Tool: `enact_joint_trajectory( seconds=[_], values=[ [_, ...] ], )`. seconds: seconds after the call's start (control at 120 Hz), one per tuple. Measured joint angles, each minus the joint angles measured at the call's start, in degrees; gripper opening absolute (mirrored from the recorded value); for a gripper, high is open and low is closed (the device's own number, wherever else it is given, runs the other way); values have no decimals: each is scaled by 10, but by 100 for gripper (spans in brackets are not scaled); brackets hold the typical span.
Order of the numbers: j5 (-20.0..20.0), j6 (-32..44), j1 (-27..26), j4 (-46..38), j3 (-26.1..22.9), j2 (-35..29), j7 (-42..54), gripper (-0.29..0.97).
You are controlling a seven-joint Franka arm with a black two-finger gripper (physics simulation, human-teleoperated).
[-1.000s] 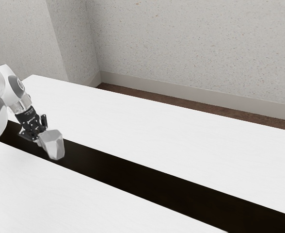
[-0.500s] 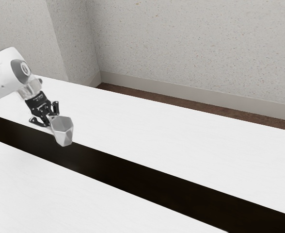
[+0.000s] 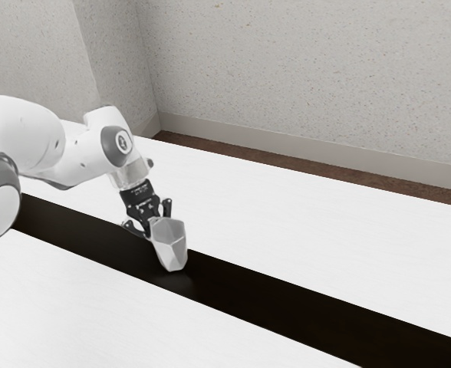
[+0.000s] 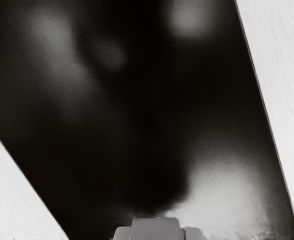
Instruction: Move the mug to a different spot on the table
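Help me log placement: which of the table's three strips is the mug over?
The glossy black middle strip, between the two white strips; the faceted grey mug is above it.

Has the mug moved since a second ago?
Yes. Held in the gripper, the mug has travelled toward the exterior view's right along the black stripe.

side camera overlooks the table point(image 3: 302, 222); wrist camera nears its black strip point(image 4: 112, 125).
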Motion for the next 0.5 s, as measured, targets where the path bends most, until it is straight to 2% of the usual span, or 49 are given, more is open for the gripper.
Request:
enact_joint_trajectory(
  seconds=[0.5],
  values=[
    [-64, 23, -14, -1, -22, 37, -5, -11]
  ],
)
